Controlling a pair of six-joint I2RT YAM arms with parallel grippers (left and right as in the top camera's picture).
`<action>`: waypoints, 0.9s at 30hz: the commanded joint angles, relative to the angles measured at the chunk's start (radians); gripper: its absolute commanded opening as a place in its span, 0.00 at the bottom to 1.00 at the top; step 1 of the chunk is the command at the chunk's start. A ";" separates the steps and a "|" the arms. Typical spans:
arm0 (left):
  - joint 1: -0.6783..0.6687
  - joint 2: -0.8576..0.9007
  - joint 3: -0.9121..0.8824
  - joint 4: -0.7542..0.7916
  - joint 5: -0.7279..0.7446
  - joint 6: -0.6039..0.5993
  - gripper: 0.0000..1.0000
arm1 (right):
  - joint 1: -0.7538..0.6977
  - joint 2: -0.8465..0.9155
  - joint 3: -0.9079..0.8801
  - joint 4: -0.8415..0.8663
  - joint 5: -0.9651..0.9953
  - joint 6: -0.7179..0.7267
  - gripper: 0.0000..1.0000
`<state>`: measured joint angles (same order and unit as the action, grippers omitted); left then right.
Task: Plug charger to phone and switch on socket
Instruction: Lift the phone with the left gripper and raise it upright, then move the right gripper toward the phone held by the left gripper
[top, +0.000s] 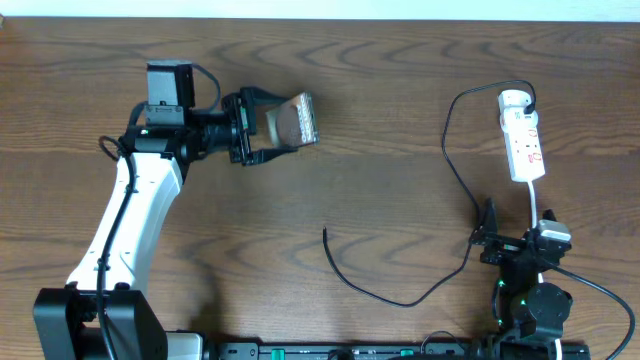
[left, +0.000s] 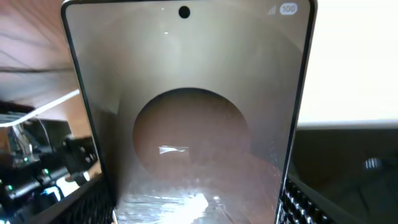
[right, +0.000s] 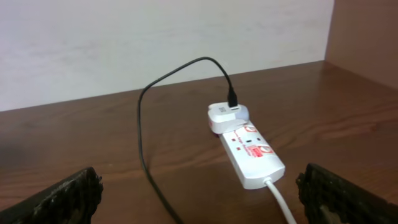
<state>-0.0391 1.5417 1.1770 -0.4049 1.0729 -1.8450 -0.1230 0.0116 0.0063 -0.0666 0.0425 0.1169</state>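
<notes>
My left gripper (top: 288, 122) is shut on the phone (top: 297, 117) and holds it above the table at the upper left. In the left wrist view the phone's glossy brownish screen (left: 186, 112) fills the frame, with textured pads (left: 297, 202) at both of its long edges. The socket (top: 524, 138) lies at the far right, with a white adapter at its far end. From there the charger, a thin black cable (top: 452, 170), loops down to a free tip (top: 325, 232) at mid-table. My right gripper (top: 515, 230) stands open just short of the socket (right: 252, 152), nothing between its fingers.
The socket's white cord (right: 283, 202) runs back between my right fingers toward the arm base. The black cable (right: 142, 130) crosses the table left of the socket. A pale wall stands behind the table's far edge.
</notes>
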 joint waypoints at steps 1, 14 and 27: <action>0.006 -0.021 0.021 -0.038 -0.068 0.096 0.07 | -0.001 -0.006 -0.001 -0.001 0.026 -0.021 0.99; 0.006 -0.018 0.020 -0.159 -0.155 0.180 0.07 | -0.001 -0.005 -0.001 0.066 -0.206 0.092 0.99; 0.006 -0.006 0.020 -0.159 -0.155 0.181 0.07 | 0.001 0.616 0.603 -0.205 -0.519 0.042 0.99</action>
<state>-0.0391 1.5421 1.1770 -0.5701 0.8982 -1.6741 -0.1230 0.4335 0.4137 -0.2039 -0.3103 0.1871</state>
